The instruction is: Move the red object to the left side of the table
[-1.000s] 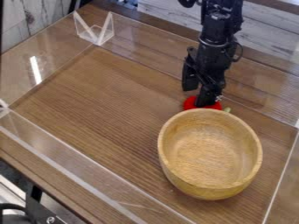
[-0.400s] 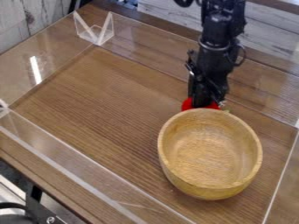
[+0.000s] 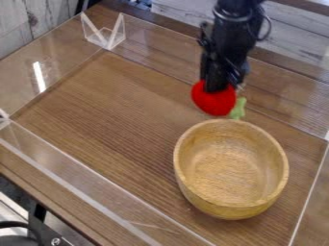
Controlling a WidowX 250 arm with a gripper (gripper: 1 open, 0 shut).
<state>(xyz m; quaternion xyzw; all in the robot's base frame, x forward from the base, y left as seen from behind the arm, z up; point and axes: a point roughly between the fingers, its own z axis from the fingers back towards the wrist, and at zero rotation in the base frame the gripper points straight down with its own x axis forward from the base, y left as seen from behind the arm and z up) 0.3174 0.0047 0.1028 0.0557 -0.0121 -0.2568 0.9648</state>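
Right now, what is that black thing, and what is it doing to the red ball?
That's a robot arm, reaching in from the top of the picture. One camera took all the pictures, looking down at the table from outside the arm. At the arm's end is a tool for grabbing. It is holding the red toy, which looks lifted off the wood. The green bit is just beside it. Nearer the camera sits a big wooden bowl. Farther away, by the table's edge, is a small clear thing. I can't tell what that is.
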